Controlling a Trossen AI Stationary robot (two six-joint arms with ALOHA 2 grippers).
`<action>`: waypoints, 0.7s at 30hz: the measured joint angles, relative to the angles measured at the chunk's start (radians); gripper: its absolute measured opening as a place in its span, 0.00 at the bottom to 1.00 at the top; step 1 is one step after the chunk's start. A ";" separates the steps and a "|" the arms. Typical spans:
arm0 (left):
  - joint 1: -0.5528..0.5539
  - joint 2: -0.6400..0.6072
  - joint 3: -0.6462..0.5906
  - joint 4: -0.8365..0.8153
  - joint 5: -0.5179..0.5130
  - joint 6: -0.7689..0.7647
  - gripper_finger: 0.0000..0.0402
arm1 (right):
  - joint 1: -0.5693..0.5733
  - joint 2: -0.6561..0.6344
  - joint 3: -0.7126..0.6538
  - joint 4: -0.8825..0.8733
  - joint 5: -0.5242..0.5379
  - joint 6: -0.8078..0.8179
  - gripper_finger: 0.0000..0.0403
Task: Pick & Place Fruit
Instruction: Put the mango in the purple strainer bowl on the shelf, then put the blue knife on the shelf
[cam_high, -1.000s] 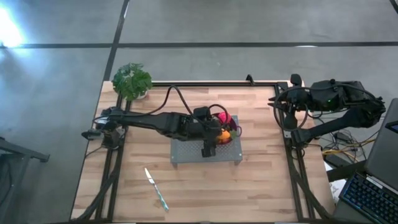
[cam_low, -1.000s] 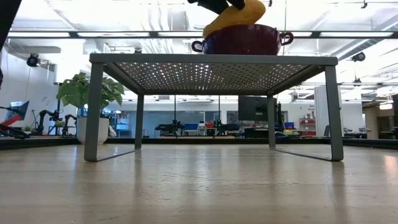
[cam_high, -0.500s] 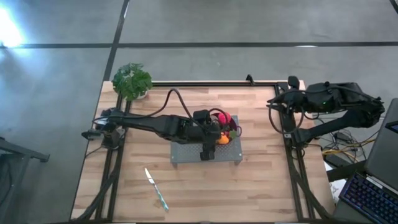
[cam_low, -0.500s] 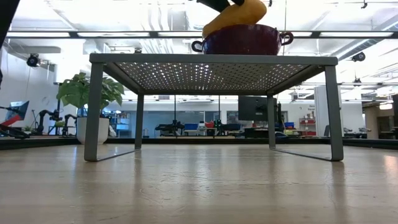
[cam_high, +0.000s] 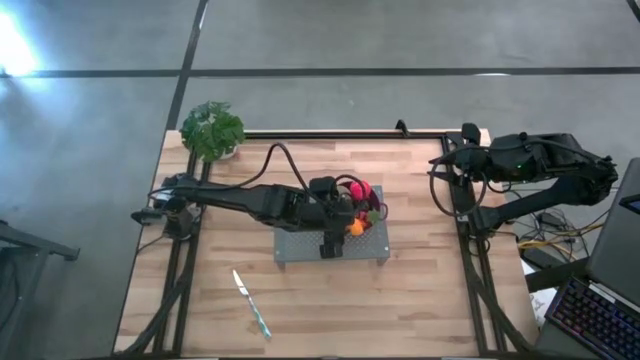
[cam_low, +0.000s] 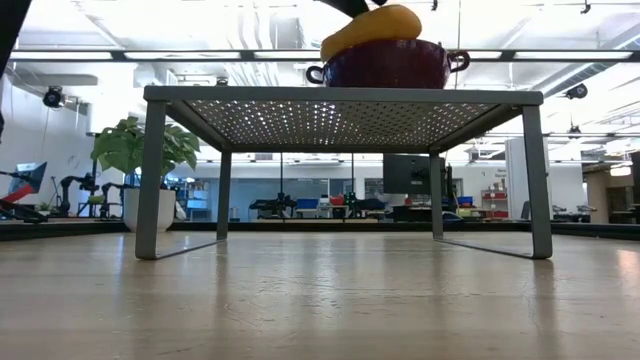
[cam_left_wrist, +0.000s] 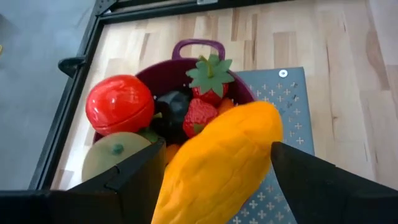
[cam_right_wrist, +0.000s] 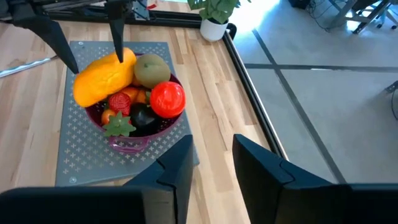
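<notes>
A purple bowl (cam_right_wrist: 134, 140) stood on a perforated grey metal rack (cam_high: 300, 246) near the middle of the wooden table (cam_high: 420, 290), toward the rack's right rear part. The bowl held the fruit: a red tomato-like ball (cam_left_wrist: 119, 104), a brown-green oval fruit (cam_left_wrist: 115, 155), a dark round one (cam_left_wrist: 171, 109) and red strawberries (cam_left_wrist: 200, 113) with green leaf caps. The long orange fruit (cam_left_wrist: 217, 165) lay across the bowl's rim, tilted, its lower end out over the rack.

The left gripper (cam_high: 333, 232) reached in from the table's left edge and hung over the bowl and rack. Its fingers (cam_left_wrist: 134, 180) stood spread on either side of the orange fruit; whether they touched it could not be told.

The right gripper (cam_high: 468, 150) waited at the table's right rear corner, well apart from the bowl, its two fingers (cam_right_wrist: 177, 171) parted and holding nothing.

A potted plant (cam_high: 212, 130) stood at the left rear corner. A slim knife (cam_high: 252, 305) lay on the table near the front edge, left of the rack.
</notes>
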 joint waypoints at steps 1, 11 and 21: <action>0.000 0.000 0.006 -0.001 0.000 0.001 0.73 | 0.000 0.000 0.000 0.000 0.000 0.001 0.28; -0.022 -0.002 0.153 -0.162 0.000 -0.026 0.73 | 0.000 0.000 0.000 0.000 0.001 0.001 0.34; -0.254 -0.005 0.299 -0.439 -0.047 -0.212 0.72 | 0.000 0.000 0.000 0.000 0.003 -0.020 0.38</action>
